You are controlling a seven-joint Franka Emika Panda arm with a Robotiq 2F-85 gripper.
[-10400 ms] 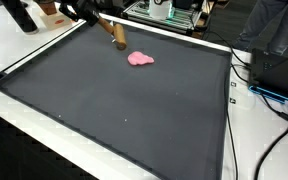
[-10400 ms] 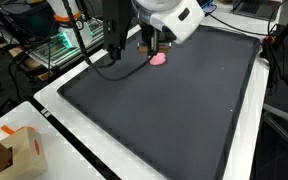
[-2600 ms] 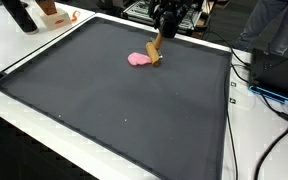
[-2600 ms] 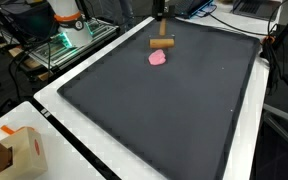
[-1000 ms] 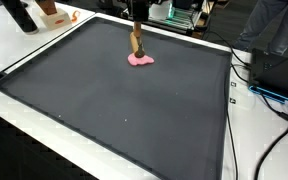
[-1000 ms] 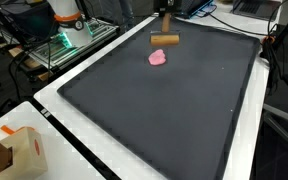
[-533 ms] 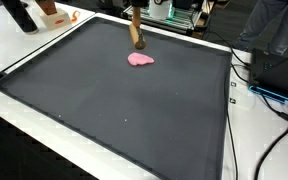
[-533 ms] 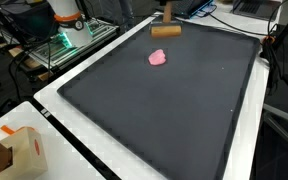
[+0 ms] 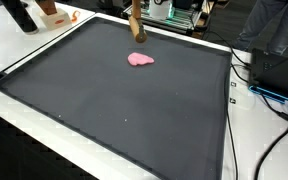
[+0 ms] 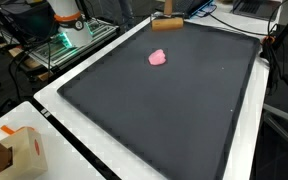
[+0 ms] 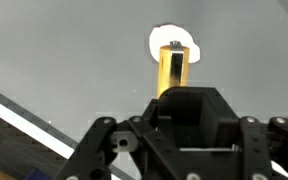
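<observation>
Aloft, gripper point(image 11: 174, 93) clamps wooden roller point(image 11: 172, 68) above pink blob point(image 9: 139, 59)

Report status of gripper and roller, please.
Gripper shut on wooden roller, held above black mat. Pink dough below, apart from roller. Nothing seen between them.

Background stuff: a big black mat point(image 9: 134, 110) covers most of the white bench point(image 9: 24, 45) in both exterior views, with bare white bench showing along its edges. In an exterior view, black cables point(image 9: 246, 70) snake over the bench at the mat's 3 o'clock side, and a black device with a blue-lit edge point(image 9: 279, 97) lies just past them. Up at 11 o'clock there's a beige box point(image 9: 52, 12) near a dark object point(image 9: 19, 15) I can't make out. In an exterior view, a cardboard box point(image 10: 12, 150) sits at 8 o'clock, apart from the mat. A green-lit machine point(image 10: 59, 45) stands off the bench at 10 o'clock.
</observation>
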